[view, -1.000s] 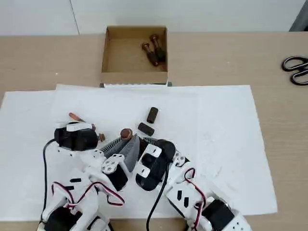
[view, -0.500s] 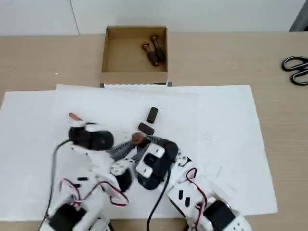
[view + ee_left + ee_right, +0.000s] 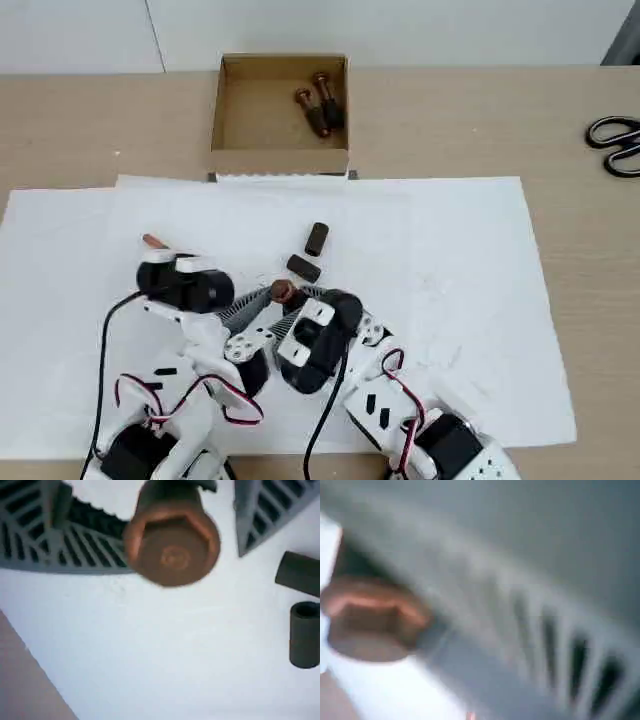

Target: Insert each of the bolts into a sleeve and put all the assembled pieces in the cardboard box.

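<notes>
High view: both arms meet mid-paper w/ a bolt [image 3: 283,291] head-up btw them, just short of the two loose sleeves [image 3: 303,267]. The left gripper [image 3: 252,303] has its fingers [image 3: 50,545] spread. The bolt head touches one, w/ a clear gap to the other, so no pinch there. The right gripper [image 3: 300,300] is too smeared in its wrist view to tell its grip; poss. it carries the bolt.

Risks:
- W/o a firm hold the bolt drops & rolls into the sleeves, scattering them.
- The crowded grippers may clash.
- The second bolt [image 3: 153,241], half under the left arm, could get swept.

The cardboard box [image 3: 280,160] holds two done pieces [image 3: 320,100].
</notes>
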Robot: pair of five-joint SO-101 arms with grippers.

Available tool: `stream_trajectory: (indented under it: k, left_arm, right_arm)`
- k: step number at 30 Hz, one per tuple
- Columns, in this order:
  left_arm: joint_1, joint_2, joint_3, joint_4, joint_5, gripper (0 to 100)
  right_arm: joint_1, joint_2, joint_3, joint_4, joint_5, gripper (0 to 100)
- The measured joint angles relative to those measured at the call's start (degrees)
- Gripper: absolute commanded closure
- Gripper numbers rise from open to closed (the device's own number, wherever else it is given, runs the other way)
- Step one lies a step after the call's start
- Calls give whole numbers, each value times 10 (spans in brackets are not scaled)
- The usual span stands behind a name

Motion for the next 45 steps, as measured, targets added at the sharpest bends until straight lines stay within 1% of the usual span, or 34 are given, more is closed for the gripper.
stream_trajectory:
  k: [4,8,11,13,16,17,18,21,25,27,30,32,36,41,45]
  left_arm:
    - [-5,3,-25,26,-6,775]
    - [-4,0,-57,53,-6,775]
    - [-11,-1,-75,57,-6,787]
    - [-30,-1,-84,57,-14,840]
    - [-58,-1,-86,57,-46,980]
    - [-72,-2,-86,56,-55,1000]
    - [-86,-2,-86,53,-67,985]
    - [-139,-2,-84,33,-112,994]
    - [-220,-2,-29,-25,-200,994]
    - [-258,-2,18,-59,-229,994]
    - [-303,4,89,-113,-247,994]
    - [-311,4,129,-136,-251,994]
    - [-311,4,187,-147,-252,994]
    - [-312,4,196,-147,-252,994]
    - [-312,4,195,-137,-252,994]
  right_arm:
    - [12,1,18,-2,0,996]
    - [47,1,23,-4,0,996]
    - [65,1,23,-4,0,996]
    - [66,1,23,-4,0,996]
    - [69,1,23,-4,0,996]
    - [76,1,23,-4,0,996]
    - [81,1,23,-4,0,996]
    - [104,1,23,-4,0,996]
    - [146,1,23,-4,0,996]
    - [168,1,23,-4,-17,996]
    - [200,1,23,-4,-58,996]
    - [222,1,23,-4,-79,996]
    - [241,1,21,-4,-94,996]
    - [242,11,-27,2,-97,996]
    - [242,72,-92,12,-97,996]
